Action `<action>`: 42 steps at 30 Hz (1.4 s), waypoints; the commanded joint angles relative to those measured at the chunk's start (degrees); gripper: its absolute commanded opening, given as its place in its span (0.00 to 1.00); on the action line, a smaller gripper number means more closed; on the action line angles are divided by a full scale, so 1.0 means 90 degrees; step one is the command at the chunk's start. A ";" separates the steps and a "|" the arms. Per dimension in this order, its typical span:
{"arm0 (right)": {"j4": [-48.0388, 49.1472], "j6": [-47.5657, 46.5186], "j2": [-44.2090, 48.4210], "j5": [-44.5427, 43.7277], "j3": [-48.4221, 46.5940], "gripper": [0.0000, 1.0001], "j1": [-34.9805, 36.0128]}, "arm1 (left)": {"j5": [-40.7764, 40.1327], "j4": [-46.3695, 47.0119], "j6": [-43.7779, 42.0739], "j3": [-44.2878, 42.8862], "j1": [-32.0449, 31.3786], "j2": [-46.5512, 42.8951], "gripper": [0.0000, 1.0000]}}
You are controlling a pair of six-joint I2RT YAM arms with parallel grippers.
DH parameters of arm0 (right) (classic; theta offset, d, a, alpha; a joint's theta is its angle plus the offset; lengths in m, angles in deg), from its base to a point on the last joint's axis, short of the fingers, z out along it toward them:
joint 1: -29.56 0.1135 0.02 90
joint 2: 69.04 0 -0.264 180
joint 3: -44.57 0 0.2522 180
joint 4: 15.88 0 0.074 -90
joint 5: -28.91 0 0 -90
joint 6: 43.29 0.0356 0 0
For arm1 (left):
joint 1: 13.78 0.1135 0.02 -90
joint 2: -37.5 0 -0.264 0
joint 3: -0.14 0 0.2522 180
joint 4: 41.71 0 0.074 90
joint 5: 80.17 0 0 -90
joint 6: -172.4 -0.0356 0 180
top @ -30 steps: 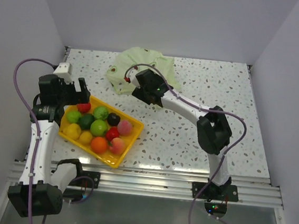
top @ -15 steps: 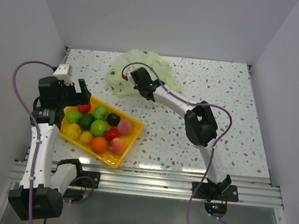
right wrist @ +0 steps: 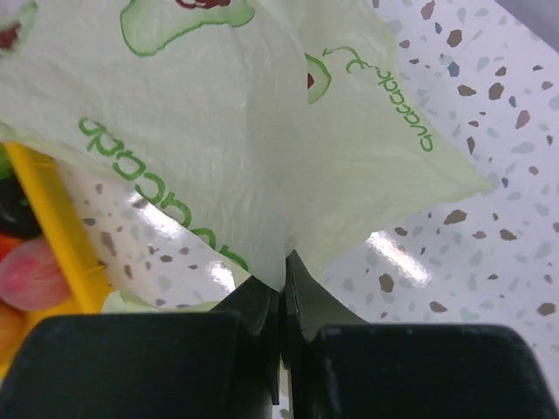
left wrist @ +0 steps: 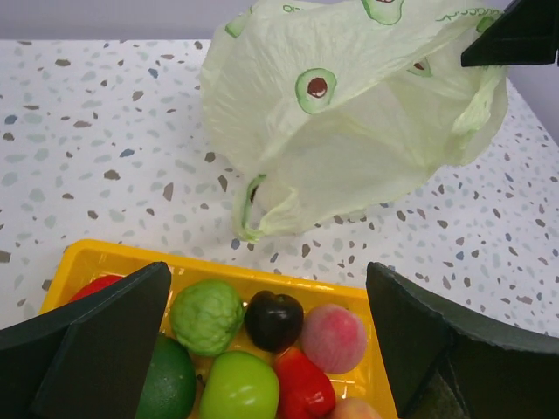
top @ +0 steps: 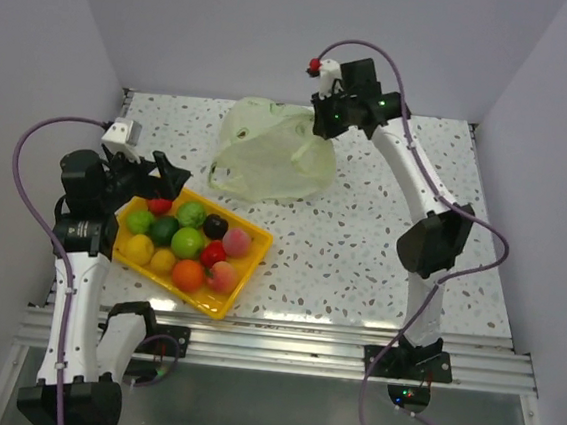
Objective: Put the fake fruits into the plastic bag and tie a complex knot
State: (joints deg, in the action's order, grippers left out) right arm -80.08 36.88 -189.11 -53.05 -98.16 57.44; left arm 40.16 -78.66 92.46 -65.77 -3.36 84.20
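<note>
The pale green plastic bag [top: 269, 156] with avocado prints hangs lifted off the table at the back, held at its right top edge by my right gripper [top: 322, 126], which is shut on the bag [right wrist: 262, 157]. The bag [left wrist: 349, 131] drapes down, its lower left end touching the table. The fake fruits [top: 189, 239] lie in the yellow tray [top: 217, 302] at the near left. My left gripper [top: 162, 173] hovers open above the tray's far end, its fingers [left wrist: 96, 340] spread over a bumpy green fruit [left wrist: 206, 314], a dark purple one [left wrist: 273, 319] and a pink one [left wrist: 333, 337]. No knot shows.
The speckled white table [top: 379, 262] stretches right of the tray. Grey walls close in the left, back and right sides. The arm bases sit on the metal rail [top: 280, 348] at the near edge.
My right gripper shut on the bag's edge and rose up and to the right, pulling the bag off the table. The left gripper turned slightly towards the bag, still open.
</note>
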 commanded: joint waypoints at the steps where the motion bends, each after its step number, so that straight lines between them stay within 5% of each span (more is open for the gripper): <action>1: -0.0422 0.1265 0.0596 0.2161 0.0129 0.00 -0.0459 | 0.0566 0.0691 0.0404 -0.0270 -0.0005 -0.0199 1.00; 10: 0.2280 0.4672 0.1719 0.5208 0.2286 0.00 -0.1689 | 0.0995 0.0983 0.1050 -0.0360 -0.0015 -0.0159 1.00; 22: 0.8227 0.9751 0.2248 0.6149 0.5246 0.00 -0.2170 | 0.0937 0.1677 0.1362 0.0871 -0.0034 -0.0170 1.00; 26: 0.8679 1.0221 0.2286 0.6071 0.5821 0.00 -0.2170 | 0.1025 0.2339 0.1849 0.1037 -0.0209 0.0328 1.00; 30: 1.0339 1.1433 0.2238 0.6021 0.6536 0.00 -0.2180 | 0.0762 0.2946 0.2123 0.1261 -0.0707 0.0875 1.00; 42: 1.0556 1.1366 0.2404 0.6099 0.6878 0.00 -0.2131 | 0.0138 0.4226 0.3002 0.1272 -0.1869 0.2789 0.96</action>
State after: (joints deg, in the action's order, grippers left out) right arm 11.83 139.33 -170.73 0.30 -37.31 37.88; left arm 44.11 -47.92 116.00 -53.53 -17.59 105.99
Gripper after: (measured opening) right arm 0.011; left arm 0.977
